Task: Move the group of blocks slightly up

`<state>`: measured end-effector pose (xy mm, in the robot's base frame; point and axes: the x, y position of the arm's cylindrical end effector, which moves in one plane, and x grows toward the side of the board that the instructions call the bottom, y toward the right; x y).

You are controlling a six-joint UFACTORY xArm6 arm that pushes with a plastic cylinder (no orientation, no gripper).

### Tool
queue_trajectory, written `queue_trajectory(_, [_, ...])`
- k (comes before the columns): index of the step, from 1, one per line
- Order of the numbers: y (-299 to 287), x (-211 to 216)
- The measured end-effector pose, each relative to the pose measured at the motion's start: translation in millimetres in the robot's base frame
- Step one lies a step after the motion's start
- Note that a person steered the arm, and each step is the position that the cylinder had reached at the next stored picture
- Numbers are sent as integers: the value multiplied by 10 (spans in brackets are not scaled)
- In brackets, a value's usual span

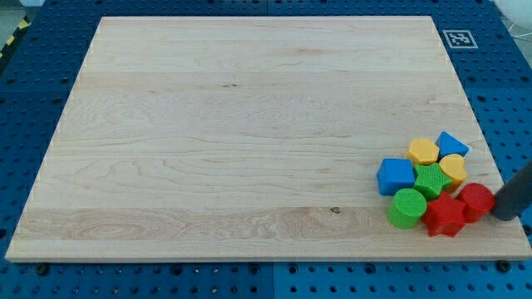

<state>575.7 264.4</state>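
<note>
So the whole cluster sits way over in the near right corner of the pale wooden board. There's a blue plastic cube on the cluster's left, a green ribbed block in the middle, a green cylinder near the bottom edge, a red star-ish block next to it, and a red cylinder on the right. Further back are a yellow hexagon-looking block, a second yellow block and a smaller blue block. They're all touching or nearly so.

My tip is just right of the red cylinder, basically touching it. No pincer on this rig, just the dark rod, so nothing to open or close.

I reckon pushing from here would shove stuff left, not up. Better bet: swing around under the near side, below the green cylinder and red star-ish block, then push toward the far edge in short strokes. The pile is wide, so I'd alternate between its left and right halves so it doesn't fan out. The near board edge is close, so there's little room to get underneath.
</note>
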Motion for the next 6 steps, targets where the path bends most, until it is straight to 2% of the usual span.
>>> queue_trajectory(1, [-82,9])
queue_trajectory(2, [271,326])
queue_trajectory(3, [159,410])
queue_trajectory(5, [-568,423])
queue_trajectory(6, [-760,222])
